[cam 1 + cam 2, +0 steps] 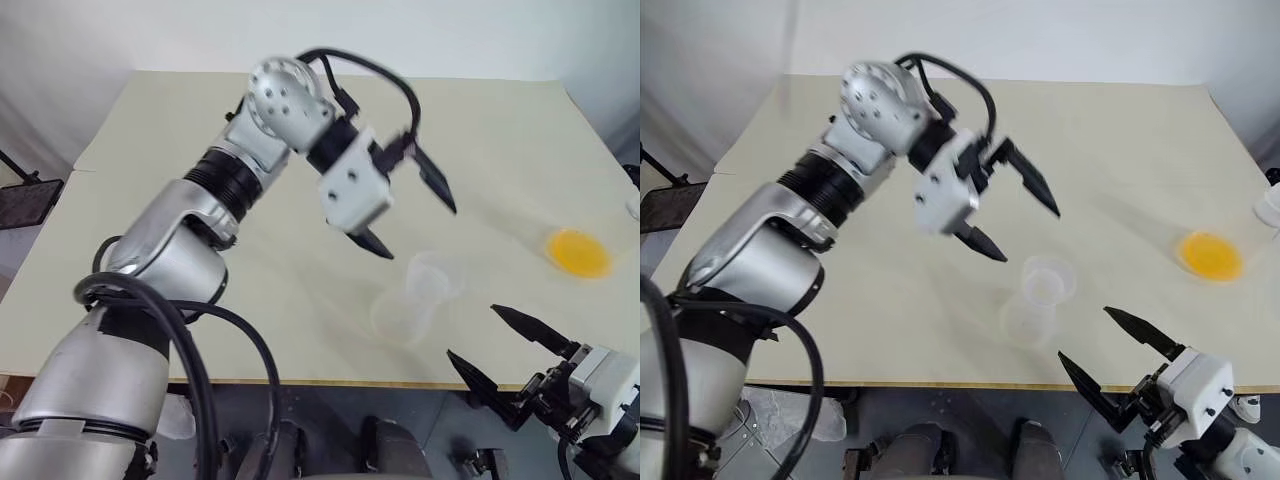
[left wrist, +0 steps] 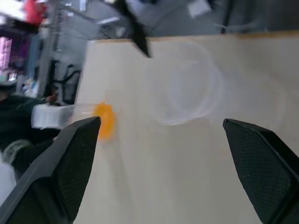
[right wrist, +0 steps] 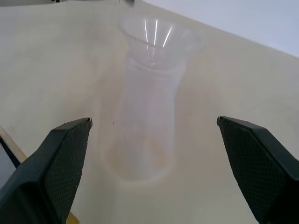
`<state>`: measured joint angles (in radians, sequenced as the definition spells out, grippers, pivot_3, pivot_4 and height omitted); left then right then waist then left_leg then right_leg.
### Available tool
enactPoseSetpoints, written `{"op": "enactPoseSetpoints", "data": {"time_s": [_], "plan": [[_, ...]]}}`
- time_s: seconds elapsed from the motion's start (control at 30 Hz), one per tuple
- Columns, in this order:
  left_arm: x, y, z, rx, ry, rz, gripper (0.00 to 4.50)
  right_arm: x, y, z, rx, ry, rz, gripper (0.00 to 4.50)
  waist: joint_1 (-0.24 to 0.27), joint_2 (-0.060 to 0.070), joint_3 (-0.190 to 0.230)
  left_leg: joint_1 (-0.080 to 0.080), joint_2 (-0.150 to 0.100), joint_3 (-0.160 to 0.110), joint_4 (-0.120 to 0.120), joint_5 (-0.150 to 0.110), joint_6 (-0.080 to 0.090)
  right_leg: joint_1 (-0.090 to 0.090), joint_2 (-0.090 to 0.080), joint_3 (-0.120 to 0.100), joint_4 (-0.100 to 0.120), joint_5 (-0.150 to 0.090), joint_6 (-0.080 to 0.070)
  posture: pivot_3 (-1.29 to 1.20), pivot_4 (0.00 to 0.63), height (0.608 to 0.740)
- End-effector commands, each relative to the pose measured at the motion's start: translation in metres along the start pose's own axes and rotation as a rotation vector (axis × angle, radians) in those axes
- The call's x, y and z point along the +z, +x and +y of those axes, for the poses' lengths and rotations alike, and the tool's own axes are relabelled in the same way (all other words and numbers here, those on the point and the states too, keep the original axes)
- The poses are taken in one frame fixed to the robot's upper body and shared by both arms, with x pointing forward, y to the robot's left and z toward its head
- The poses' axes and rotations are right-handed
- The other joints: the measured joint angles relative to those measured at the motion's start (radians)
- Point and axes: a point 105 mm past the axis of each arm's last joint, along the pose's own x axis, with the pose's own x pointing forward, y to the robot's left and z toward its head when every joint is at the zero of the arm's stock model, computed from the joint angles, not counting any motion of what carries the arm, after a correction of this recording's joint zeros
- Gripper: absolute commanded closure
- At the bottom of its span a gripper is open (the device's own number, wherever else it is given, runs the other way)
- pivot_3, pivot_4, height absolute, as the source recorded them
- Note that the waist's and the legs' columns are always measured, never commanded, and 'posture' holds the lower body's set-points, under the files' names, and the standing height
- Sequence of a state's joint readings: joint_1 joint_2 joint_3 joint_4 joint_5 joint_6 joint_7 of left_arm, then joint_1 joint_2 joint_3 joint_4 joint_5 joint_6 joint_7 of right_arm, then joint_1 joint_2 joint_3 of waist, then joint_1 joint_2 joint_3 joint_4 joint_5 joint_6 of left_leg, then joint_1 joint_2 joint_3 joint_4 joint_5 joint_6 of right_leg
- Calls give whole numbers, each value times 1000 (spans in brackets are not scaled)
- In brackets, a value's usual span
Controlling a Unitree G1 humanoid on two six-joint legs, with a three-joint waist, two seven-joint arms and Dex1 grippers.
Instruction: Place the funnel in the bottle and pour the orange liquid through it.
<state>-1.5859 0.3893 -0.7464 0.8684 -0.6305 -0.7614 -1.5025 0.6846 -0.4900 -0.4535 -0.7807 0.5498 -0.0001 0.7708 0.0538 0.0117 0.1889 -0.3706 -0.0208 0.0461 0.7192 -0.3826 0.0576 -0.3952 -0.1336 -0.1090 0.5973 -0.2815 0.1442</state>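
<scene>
a: funnel step reads done. small clear plastic cone funnel (image 3: 156, 39) sits in the neck of the clear frosted conical flask bottle (image 3: 142, 135), near the table's front edge. my left gripper (image 1: 1008, 214) hangs above it, fingers wide, empty.

b: right?

a: right gripper (image 1: 508, 350) spread wide, empty. next i fetch the bright orange liquid (image 1: 578, 252), well right.

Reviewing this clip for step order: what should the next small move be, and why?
Probably reach the open right end effector toward the orange liquid in its clear container. The funnel already sits in the bottle neck, and the open left end effector holds nothing above it.
</scene>
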Motion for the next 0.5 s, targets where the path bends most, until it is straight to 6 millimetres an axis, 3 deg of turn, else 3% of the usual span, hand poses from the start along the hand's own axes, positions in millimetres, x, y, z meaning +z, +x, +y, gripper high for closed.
{"op": "enactPoseSetpoints", "data": {"time_s": [0.03, 0.37, 0.5], "plan": [[11, -14, 0, 5, -97, -101, 36, 11, -7, -2, -18, -43, -22, 0, 1, 0, 0, 0, 0, 0, 0, 0, 0, 0, 0, 0, 0, 0, 0, 0, 150, 740], [-16, -63, -43, 396, -666, -292, 36, 13, -31, -26, -109, -75, 41, 0, -8, 1, 0, 2, 0, -1, 0, 0, 0, 0, 0, 0, 4, 0, 0, 0, 150, 740], [-36, -65, -108, 428, -838, -202, 36, 11, -39, -42, -184, -96, 63, 0, -10, 3, -2, 4, 0, -1, 0, 0, -1, 1, 0, 2, 4, 0, 0, 0, 150, 740]]}}
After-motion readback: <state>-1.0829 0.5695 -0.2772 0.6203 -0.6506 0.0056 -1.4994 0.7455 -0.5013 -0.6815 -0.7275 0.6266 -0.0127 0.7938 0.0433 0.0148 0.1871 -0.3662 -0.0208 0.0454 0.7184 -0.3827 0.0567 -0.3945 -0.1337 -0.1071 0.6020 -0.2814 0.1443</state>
